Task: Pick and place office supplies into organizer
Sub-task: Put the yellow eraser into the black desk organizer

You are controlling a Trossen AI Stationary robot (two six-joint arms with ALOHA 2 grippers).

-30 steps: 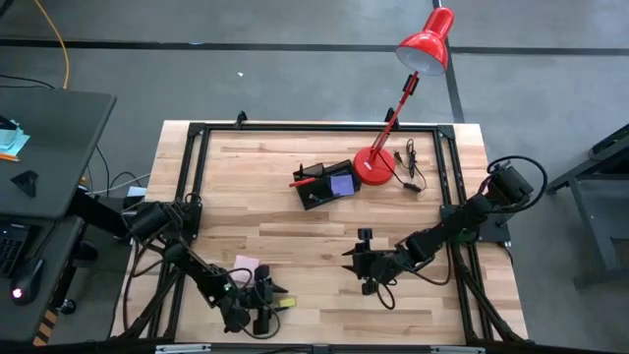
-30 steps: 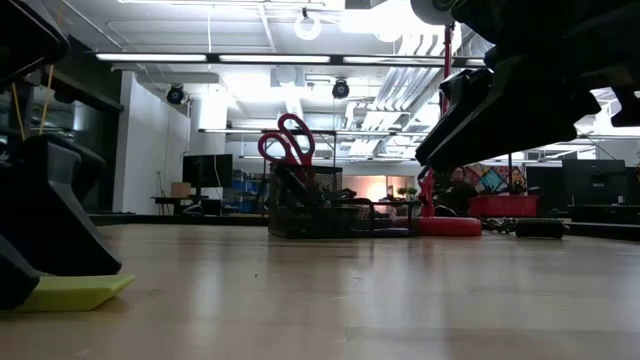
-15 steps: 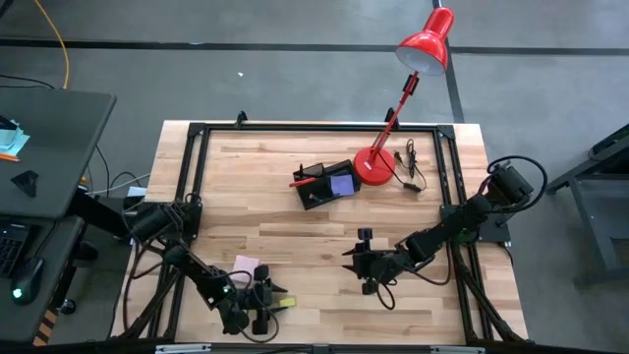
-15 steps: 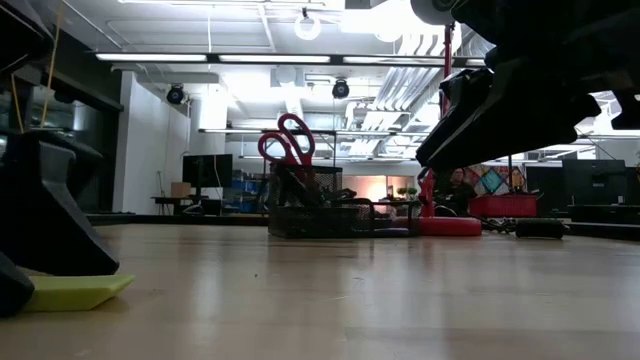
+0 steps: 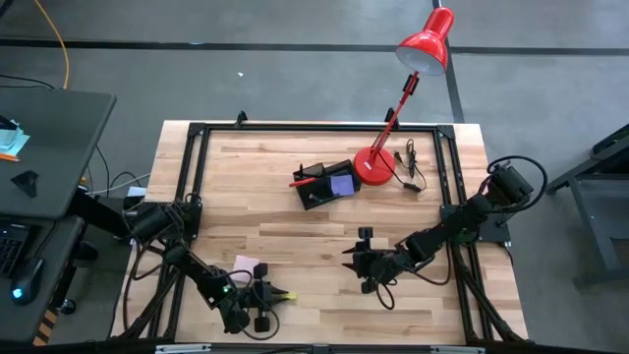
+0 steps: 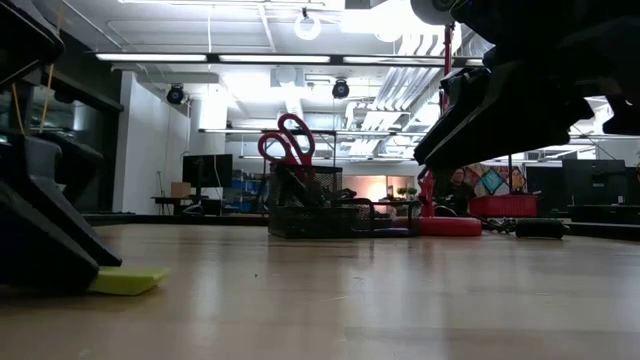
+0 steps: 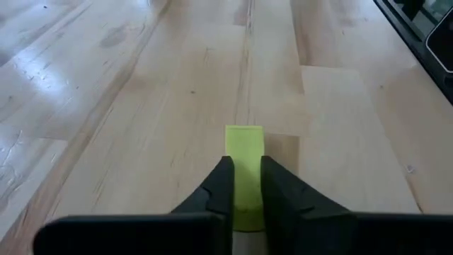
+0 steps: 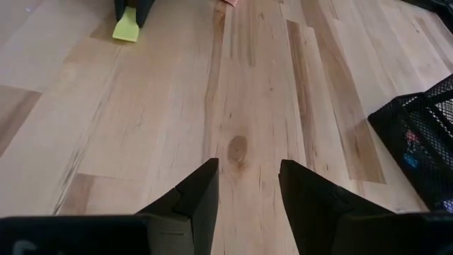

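Closed since last frame, left gripper [image 7: 245, 185] clenched on flat yellow piece [image 7: 245, 152], right gripper [image 8: 248, 185] parted, black mesh organizer [image 5: 325, 184] holding red scissors [image 6: 288, 140], purple pad [image 5: 342, 183].

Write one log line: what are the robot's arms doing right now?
left gripper: shut on yellow piece | right gripper: open, empty, waiting mid-table | organizer: holds scissors

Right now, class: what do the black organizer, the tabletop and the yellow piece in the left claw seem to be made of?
Organizer: probably black wire mesh, since the grid of holes shows through its wall. Tabletop: wood planks, lightly glossy, with grain, seams and a knot. Yellow piece: flat, matte, bright yellow-green, perhaps paper or foam; unclear. Left claw is shut on it.
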